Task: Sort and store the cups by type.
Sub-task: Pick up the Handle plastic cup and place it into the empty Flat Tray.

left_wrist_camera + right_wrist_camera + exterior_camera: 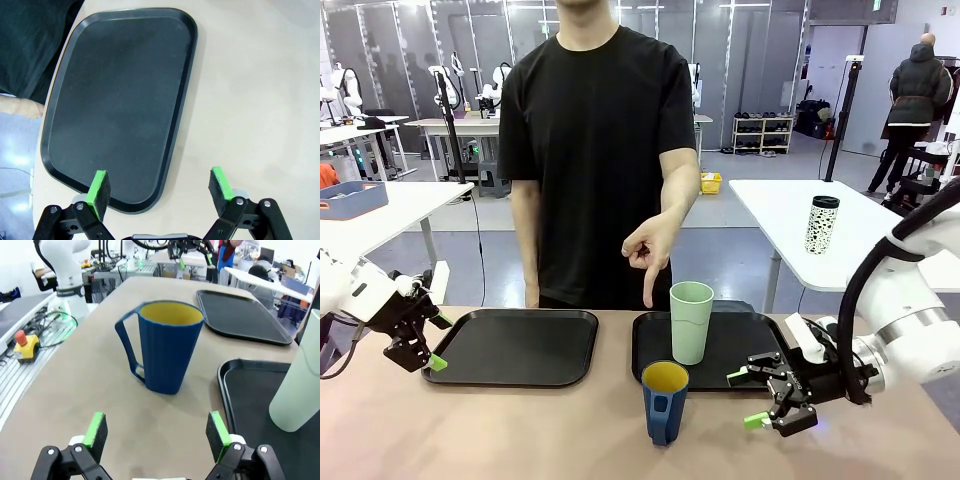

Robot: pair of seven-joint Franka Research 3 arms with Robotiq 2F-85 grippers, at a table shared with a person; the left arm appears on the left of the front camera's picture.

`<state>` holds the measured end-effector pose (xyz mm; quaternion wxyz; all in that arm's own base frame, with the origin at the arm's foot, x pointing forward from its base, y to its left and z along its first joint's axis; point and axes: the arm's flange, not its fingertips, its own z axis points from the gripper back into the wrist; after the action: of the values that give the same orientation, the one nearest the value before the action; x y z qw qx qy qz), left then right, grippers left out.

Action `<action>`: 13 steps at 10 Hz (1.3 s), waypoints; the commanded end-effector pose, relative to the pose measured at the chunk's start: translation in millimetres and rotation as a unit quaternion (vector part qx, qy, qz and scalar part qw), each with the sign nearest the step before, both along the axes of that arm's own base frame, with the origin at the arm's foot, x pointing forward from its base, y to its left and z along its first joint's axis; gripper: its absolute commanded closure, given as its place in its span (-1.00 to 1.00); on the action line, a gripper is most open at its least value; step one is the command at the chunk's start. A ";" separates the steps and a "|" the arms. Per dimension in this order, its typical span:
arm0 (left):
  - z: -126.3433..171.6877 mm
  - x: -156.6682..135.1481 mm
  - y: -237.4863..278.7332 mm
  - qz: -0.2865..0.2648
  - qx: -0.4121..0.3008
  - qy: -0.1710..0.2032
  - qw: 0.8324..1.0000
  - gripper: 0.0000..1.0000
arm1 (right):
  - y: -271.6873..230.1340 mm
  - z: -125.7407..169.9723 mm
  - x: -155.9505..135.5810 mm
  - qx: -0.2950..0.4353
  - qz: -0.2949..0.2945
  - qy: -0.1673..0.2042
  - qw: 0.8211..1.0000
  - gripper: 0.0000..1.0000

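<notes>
A dark-blue mug (665, 401) with a handle and yellow inside stands on the table near its front edge. Behind it, a tall pale-green tumbler (691, 321) stands upright on the right black tray (750, 345). My right gripper (748, 398) hovers open just right of the mug, fingers pointing at it. In the right wrist view the mug (165, 346) is straight ahead of my open gripper (157, 434), with the tumbler (300, 377) at the right edge. My left gripper (438, 342) hangs open at the left tray's (513, 346) left edge, and it is open over that tray (117, 100) in the left wrist view (160, 187).
A person in a black shirt stands at the far side; one hand (647, 255) points a finger down just left of the tumbler. A white speckled tumbler with a black lid (822, 224) stands on another table behind. A yellow stop button (25, 345) and cables lie beside the table.
</notes>
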<state>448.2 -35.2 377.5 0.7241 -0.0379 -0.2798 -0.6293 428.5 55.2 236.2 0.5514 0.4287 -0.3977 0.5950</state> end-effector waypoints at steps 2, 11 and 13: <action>-2.5 -3.3 1.7 0.002 -0.004 -0.012 1.000 -1.00 | -0.4 2.2 -3.2 0.014 0.000 0.004 1.000 -1.00; -2.5 -3.3 1.7 0.002 -0.004 -0.012 1.000 -1.00 | 55.4 -11.4 13.5 0.011 0.013 0.012 1.000 -1.00; -2.5 -3.3 1.7 0.002 -0.004 -0.012 1.000 -1.00 | 66.8 -13.9 12.3 0.026 0.019 0.011 0.999 -1.00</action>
<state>448.2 -35.0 377.5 0.7242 -0.0378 -0.2799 -0.6291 436.2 113.8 224.2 0.5331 0.4545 -0.3917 0.5965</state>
